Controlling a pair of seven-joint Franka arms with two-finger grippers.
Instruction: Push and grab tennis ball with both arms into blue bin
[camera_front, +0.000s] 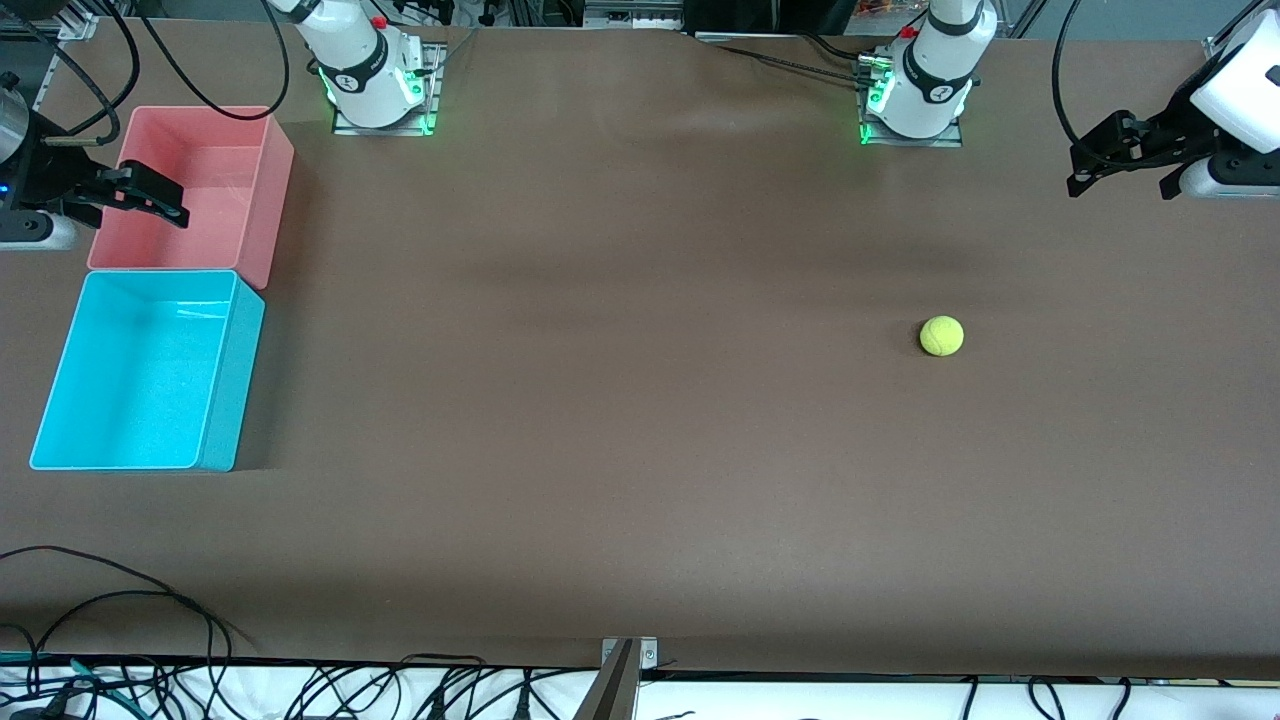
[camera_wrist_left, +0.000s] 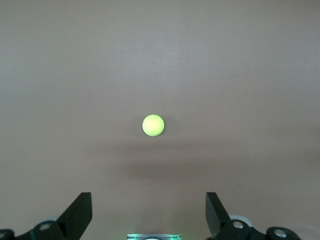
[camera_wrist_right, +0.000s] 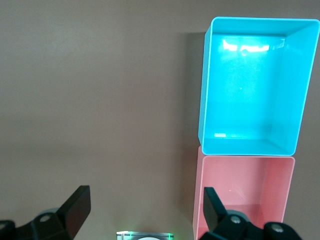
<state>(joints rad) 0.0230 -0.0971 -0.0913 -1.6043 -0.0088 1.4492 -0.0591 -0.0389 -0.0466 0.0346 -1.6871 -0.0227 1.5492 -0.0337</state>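
The yellow-green tennis ball (camera_front: 941, 336) lies on the brown table toward the left arm's end; it also shows in the left wrist view (camera_wrist_left: 153, 125). The blue bin (camera_front: 140, 370) stands empty at the right arm's end and also shows in the right wrist view (camera_wrist_right: 250, 90). My left gripper (camera_front: 1118, 172) is open and empty, up in the air over the table's end, well apart from the ball; its own view shows it (camera_wrist_left: 148, 200) with its jaws wide. My right gripper (camera_front: 160, 198) is open and empty over the pink bin's edge, as its own view shows (camera_wrist_right: 145, 192).
A pink bin (camera_front: 200, 190) of the same shape stands empty against the blue bin, farther from the front camera; it also shows in the right wrist view (camera_wrist_right: 250, 185). The arm bases (camera_front: 380, 90) (camera_front: 915, 100) stand along the table's farther edge. Black cables (camera_front: 150, 610) lie at the nearer edge.
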